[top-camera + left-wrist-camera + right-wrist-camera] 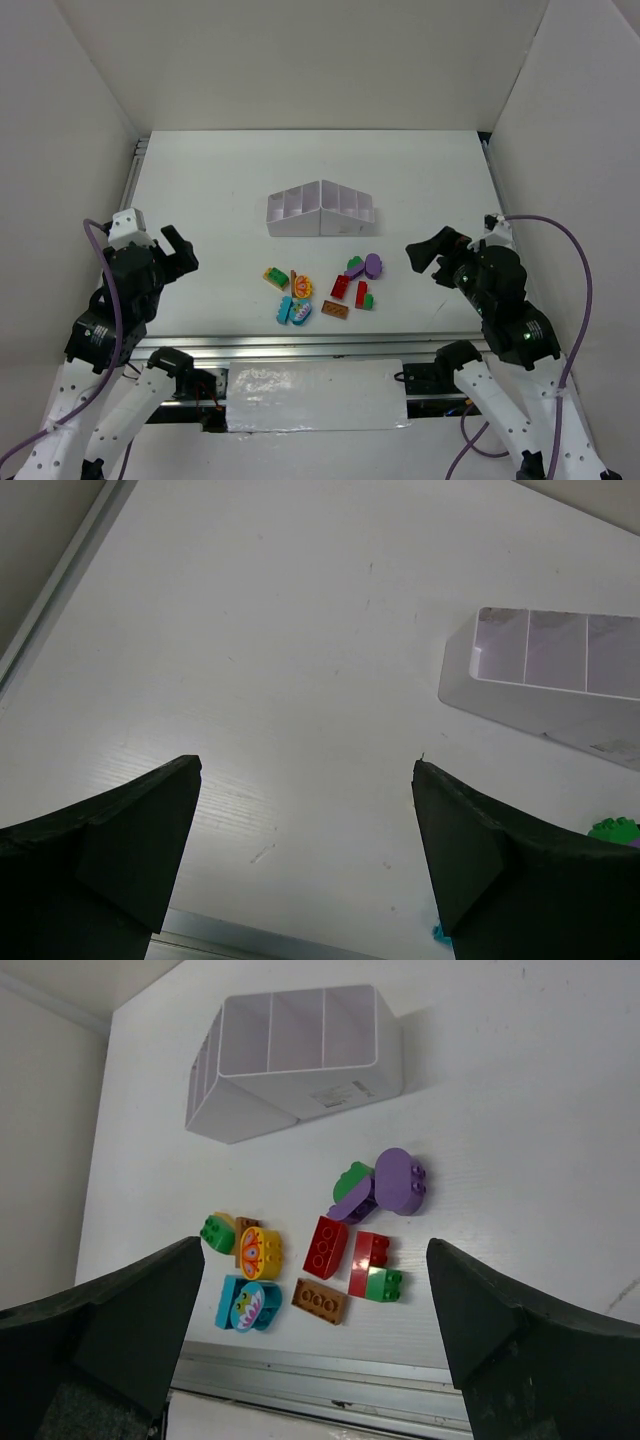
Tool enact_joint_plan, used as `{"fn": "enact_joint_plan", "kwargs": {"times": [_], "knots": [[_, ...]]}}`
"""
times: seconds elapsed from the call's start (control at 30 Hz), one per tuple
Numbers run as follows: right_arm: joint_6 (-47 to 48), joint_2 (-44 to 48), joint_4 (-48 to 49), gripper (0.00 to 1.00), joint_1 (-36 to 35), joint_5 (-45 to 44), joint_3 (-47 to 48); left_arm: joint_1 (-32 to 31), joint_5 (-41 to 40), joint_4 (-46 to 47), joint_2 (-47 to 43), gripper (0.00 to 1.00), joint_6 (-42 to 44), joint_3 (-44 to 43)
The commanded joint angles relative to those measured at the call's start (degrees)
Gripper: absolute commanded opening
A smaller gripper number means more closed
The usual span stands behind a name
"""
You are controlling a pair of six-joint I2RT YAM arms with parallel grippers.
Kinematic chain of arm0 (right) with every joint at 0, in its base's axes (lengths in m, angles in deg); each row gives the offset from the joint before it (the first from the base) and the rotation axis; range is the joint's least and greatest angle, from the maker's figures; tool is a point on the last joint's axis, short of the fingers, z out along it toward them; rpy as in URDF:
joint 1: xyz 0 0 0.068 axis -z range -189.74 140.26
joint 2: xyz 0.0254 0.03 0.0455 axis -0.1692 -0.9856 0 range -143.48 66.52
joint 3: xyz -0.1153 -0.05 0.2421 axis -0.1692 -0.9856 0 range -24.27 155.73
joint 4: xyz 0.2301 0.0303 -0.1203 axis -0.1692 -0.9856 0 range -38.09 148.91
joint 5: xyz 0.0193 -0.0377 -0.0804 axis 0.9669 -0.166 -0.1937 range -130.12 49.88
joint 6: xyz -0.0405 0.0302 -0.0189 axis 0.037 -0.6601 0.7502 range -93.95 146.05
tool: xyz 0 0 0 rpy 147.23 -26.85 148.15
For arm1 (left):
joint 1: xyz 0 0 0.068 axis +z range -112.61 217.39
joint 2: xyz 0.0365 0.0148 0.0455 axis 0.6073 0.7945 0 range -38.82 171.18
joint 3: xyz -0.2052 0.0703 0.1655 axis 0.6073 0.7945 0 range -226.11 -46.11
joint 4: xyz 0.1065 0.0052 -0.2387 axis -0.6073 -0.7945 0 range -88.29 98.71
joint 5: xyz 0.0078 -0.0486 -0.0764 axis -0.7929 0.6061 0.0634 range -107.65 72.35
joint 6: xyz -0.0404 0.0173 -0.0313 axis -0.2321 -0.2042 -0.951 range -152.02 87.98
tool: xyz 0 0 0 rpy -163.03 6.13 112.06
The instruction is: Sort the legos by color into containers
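1. White tray (322,210) stands just beyond the legos (320,290), which lie loose in a cluster.
2. My left gripper (178,252) hangs left of the tray, jaws spread, holding nothing.
3. My right gripper (428,257), right of the tray, gapes likewise.
4. My left wrist view cuts the tray off at the edge, and my finger (500,870) hides most legos.

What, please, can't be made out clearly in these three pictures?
Left wrist: the tray is cut off by the right edge; a green brick is mostly hidden behind a finger of the left gripper.
Right wrist: the tray's left compartments are hidden by their own walls.
Top: the blue brick has a print too small to read.
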Motion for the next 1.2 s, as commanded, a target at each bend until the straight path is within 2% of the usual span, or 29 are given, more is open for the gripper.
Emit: {"fn": "enact_joint_plan", "kwargs": {"times": [0.0, 0.17, 0.37, 0.43, 0.5, 0.53, 0.6, 0.63, 0.73, 0.97, 1.17], "knots": [[1.4, 0.4, -0.4, 1.0, -0.3, -1.5, 2.7, 0.4, -0.1, 2.1, -0.2, 1.0, 0.6, -1.4], [3.0, 2.4, 2.1, 1.0, -0.3, 4.8, 2.2, 0.8, 0.4, 2.3, 0.4, 0.99, 0.9, -1.4], [1.0, -3.8, 3.7, 0.99, -1.7, 11.6, 1.6, 1.3, 1.0, 2.7, 0.7, 1.0, 1.1, -1.4], [-1.0, -6.8, 4.0, 1.0, -7.9, 6.8, 1.5, 1.6, 0.7, 2.6, 0.7, 0.99, 1.0, -1.4], [-2.8, -10.7, 3.9, 1.0, -13.8, -4.0, 2.1, 1.7, 0.3, 2.3, 1.2, 0.99, 0.7, -1.5], [-4.9, -12.4, 3.0, 1.0, -21.0, -7.6, 3.2, 2.0, -0.8, 2.1, 1.4, 1.0, 0.3, -1.6], [-7.4, -19.1, 2.3, 0.99, -28.1, -17.2, 5.7, 2.1, -2.3, 1.0, 2.3, 1.0, -0.5, -2.0], [-9.9, -24.5, 0.9, 1.0, -34.5, -19.8, 6.9, 2.4, -4.0, 0.1, 2.9, 1.0, -1.4, -2.1], [-16.8, -32.2, -1.7, 1.0, -42.4, -27.9, 10.7, 2.5, -4.9, -0.6, 3.4, 1.0, -2.0, -2.6], [-26.7, -51.7, 3.7, 0.98, -50.8, -31.5, 14.8, 2.7, -2.5, 0.9, 1.3, 1.0, -1.0, -1.7], [-30.1, -61.8, 8.7, 0.92, -51.7, -30.2, 17.2, 2.6, -2.1, 1.0, -0.7, 0.99, -0.8, -1.4]]}}
